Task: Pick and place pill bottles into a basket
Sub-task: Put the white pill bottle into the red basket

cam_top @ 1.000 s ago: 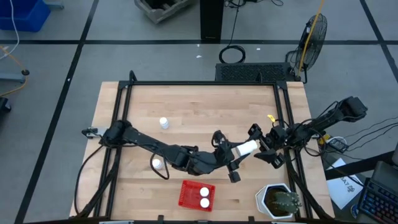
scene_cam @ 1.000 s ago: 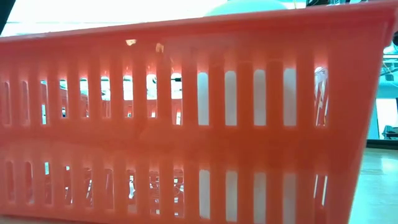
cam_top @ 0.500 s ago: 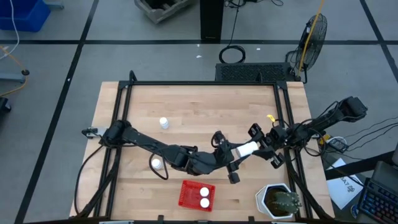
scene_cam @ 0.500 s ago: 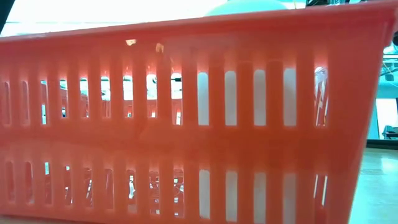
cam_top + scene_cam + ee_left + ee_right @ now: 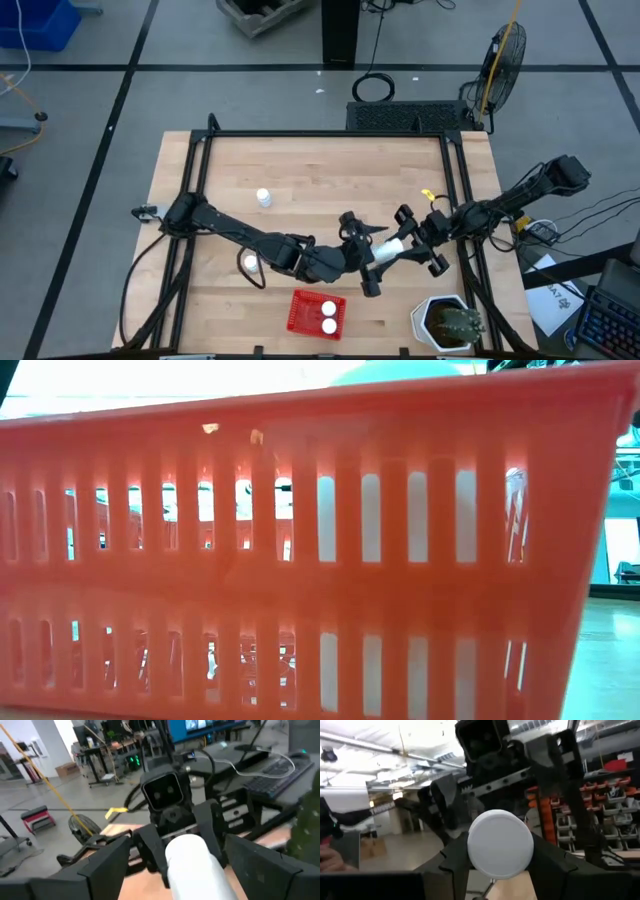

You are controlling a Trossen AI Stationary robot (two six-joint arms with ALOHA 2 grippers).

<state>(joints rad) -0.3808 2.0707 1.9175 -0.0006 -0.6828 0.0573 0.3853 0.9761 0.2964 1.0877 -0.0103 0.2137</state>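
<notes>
A white pill bottle hangs level above the table's middle right, between my two grippers. My right gripper comes in from the right and is shut on it. My left gripper faces it from the left, open. In the left wrist view its fingers stand wide on either side of the bottle without touching it. The red basket sits near the front edge with two bottles standing in it. One bottle stands at the far left and another by the left arm. My right gripper pinches the pill bottle by its sides near its right-hand end between the two fingers. The fingers come level from the table's right and lie along the bottle. The bottle is lifted clear and level, its other end reaching between my left gripper's open fingers.
A white pot with a green plant stands at the front right corner, close to the right arm. The low view is filled by the basket's slotted red wall. Black frame rails run along the table's sides.
My right gripper has drifted a little toward the table's left and near edge, closer to my left gripper. The bottle between them has shifted with it and stayed level.
</notes>
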